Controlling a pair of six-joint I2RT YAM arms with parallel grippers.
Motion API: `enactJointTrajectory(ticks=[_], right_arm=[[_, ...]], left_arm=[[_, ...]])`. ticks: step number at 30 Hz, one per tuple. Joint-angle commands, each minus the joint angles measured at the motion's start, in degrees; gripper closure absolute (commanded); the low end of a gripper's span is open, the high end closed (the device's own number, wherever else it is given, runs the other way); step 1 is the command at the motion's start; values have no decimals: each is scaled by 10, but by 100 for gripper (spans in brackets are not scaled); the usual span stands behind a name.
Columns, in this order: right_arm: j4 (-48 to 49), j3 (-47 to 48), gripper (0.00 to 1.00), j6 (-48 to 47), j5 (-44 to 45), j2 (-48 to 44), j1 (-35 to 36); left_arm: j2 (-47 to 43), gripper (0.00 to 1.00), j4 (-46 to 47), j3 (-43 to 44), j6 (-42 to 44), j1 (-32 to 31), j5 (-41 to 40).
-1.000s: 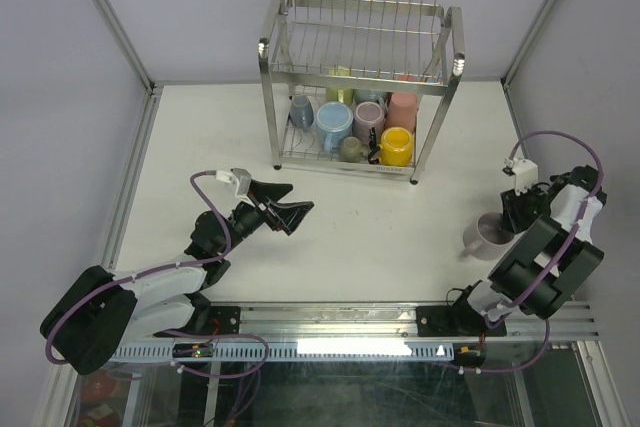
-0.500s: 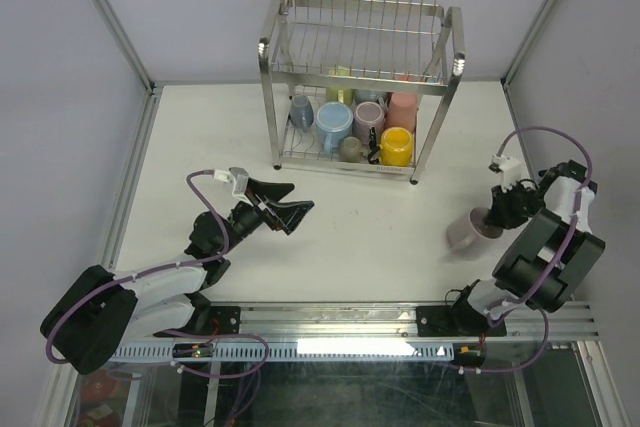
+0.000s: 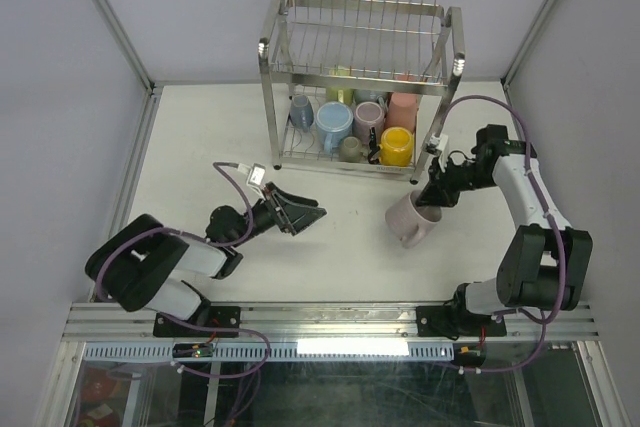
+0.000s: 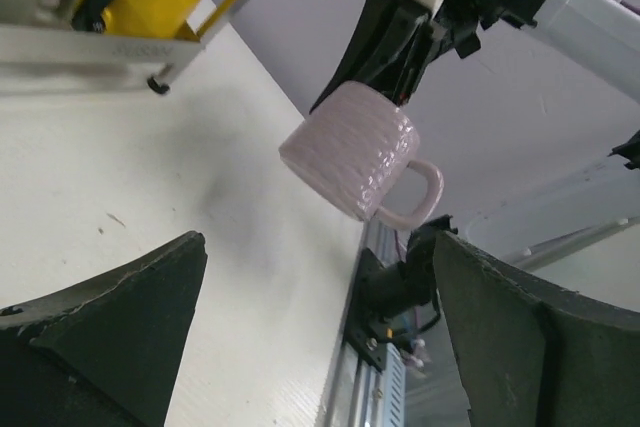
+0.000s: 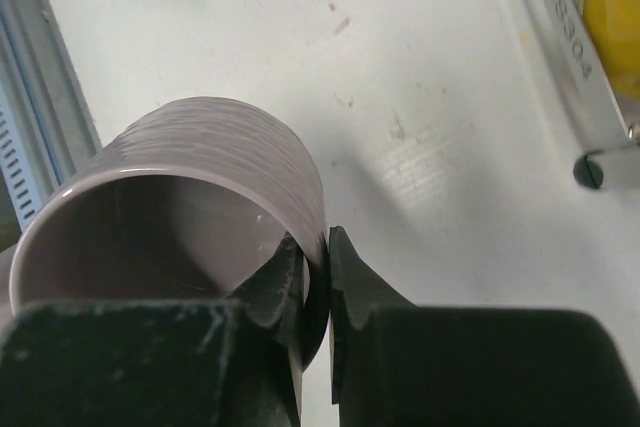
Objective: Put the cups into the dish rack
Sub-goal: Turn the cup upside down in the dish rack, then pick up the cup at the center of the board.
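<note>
Mauve ribbed ceramic mug, glossy inside, hangs tilted above the table, its rim clamped between the right jaws; left jaws gape wide, empty.

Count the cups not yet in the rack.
1: the mauve cup, in the right gripper above the table, beside the dish rack's front right leg. Others may be hidden.

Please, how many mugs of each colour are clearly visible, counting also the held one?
Grey-blue mug: 1
Light blue mug: 1
Mauve mugs: 2, one in the right gripper
Pink mug: 1
Yellow mug: 1
Grey-beige mug: 1
Pale green mug: 1
Total: 8 clear; the dish rack partly hides its back row.
</note>
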Motion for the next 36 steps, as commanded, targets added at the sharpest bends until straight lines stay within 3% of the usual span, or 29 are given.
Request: enactJointTrajectory(ticks=[1,4,13,16,20,26,36], right_arm=[[4,45,100,45,-134,-23,17],[67,34,100,81,-168,-35,18],[408,-98,100,258,-215,-211,23],[403,-75,100,261,-211,-214,26],[479,-87,100,317,-201,-235,27],[689,-141,100,499,-205,-256,31],[841,-163,100,668,-210,-263,44]], left_arm=[[97,10,203,36,-187,3,79],[137,15,216,53,-275,-14,82],[115,13,215,47,-334,-130,-82],[129,13,215,75,-349,-161,-106],[145,13,215,124,-347,-193,-101],[152,13,215,182,-317,-240,-125],[187,13,215,238,-327,-269,-216]])
